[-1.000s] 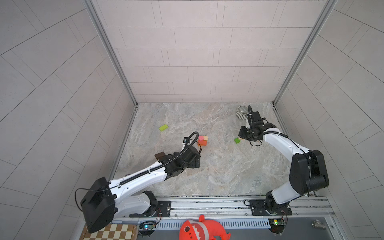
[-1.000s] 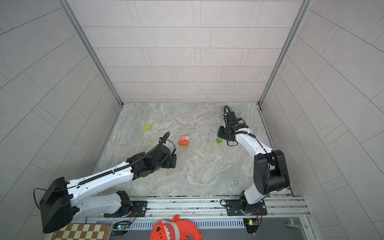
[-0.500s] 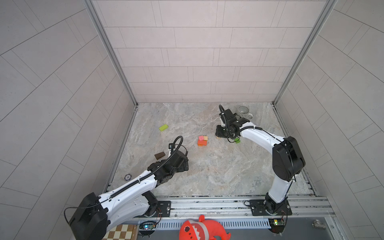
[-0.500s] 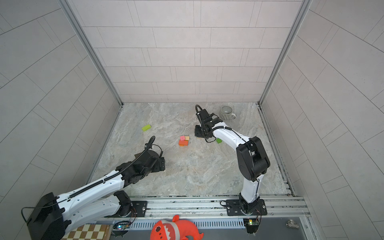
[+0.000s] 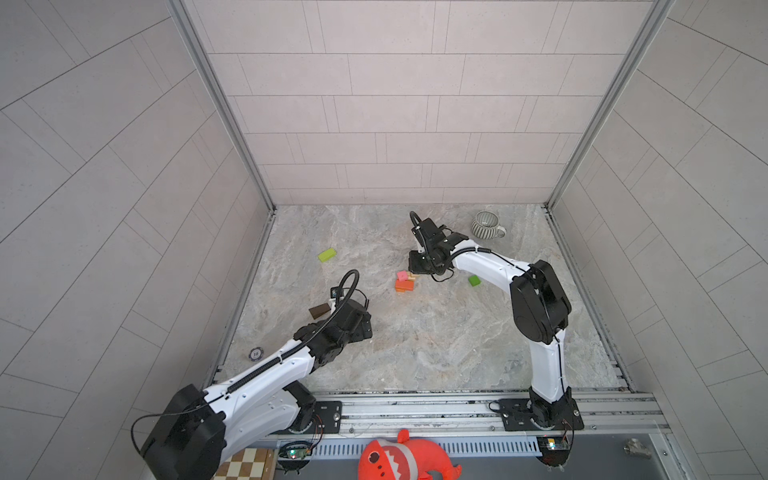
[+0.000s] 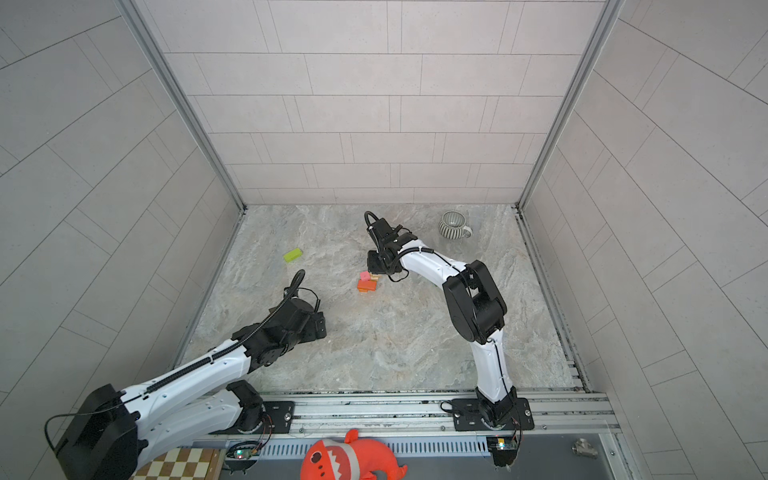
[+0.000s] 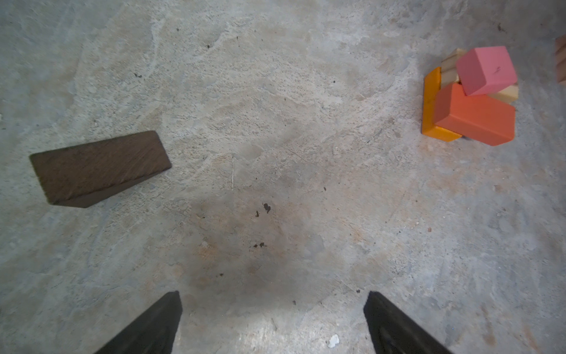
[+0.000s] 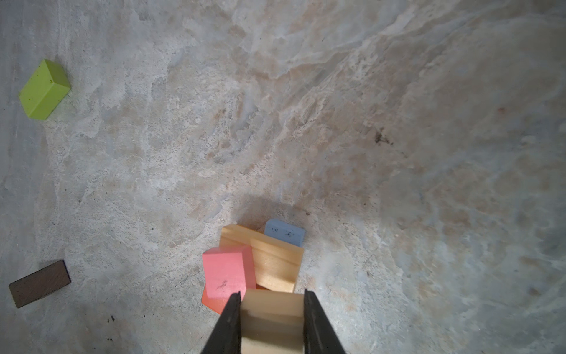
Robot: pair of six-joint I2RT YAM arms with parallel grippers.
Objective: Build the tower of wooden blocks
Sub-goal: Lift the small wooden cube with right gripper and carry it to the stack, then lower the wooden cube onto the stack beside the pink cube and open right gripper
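The wood block tower is a low pile mid-floor in both top views: a pink block (image 5: 402,275) (image 6: 365,275) on an orange block (image 5: 404,286) (image 6: 367,286). My right gripper (image 5: 417,268) (image 8: 272,298) hovers right at the pile, shut on a tan block (image 8: 272,318). Beyond it the right wrist view shows the pink block (image 8: 226,272), a tan plank (image 8: 269,257) and a blue block (image 8: 284,233). My left gripper (image 5: 365,328) (image 7: 272,306) is open over bare floor, with a dark brown block (image 7: 98,167) (image 5: 319,310) off to one side.
A lime-green block (image 5: 327,254) (image 8: 44,89) lies at the back left. A small green block (image 5: 474,281) sits under the right forearm. The striped mug (image 5: 486,225) (image 6: 453,225) stands at the back right. A poker chip (image 5: 255,354) lies by the left wall.
My right gripper has swung left from beside the mug to the pile, still holding the tan block. My left arm has pulled back from the pile toward the front left.
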